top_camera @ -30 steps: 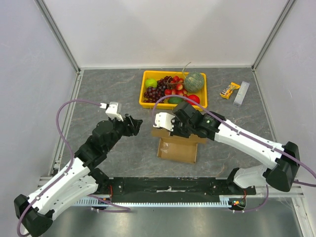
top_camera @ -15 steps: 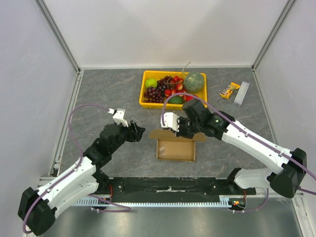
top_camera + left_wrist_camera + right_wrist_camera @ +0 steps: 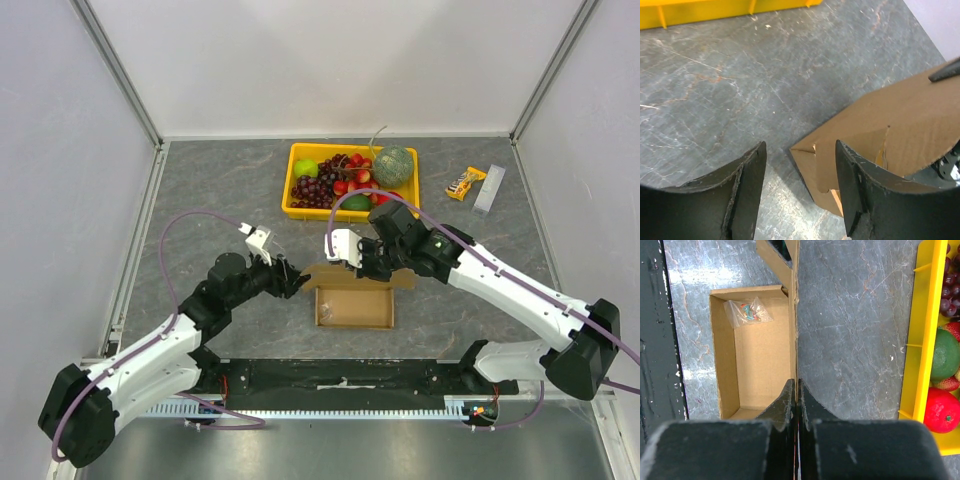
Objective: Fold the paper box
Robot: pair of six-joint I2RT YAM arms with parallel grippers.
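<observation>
Near the desk's front edge, my right tool point(image 3: 796, 386) pinches the light, bendy box point(image 3: 355, 308) by its flap; left tool point(image 3: 800, 148) stands apart.

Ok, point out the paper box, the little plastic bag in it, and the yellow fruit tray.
paper box point(image 3: 765, 365), right wrist view, bare inner floor.
plastic bag point(image 3: 747, 311), right wrist view, middle of the bag.
yellow fruit tray point(image 3: 305, 212), top view, near rim.
</observation>
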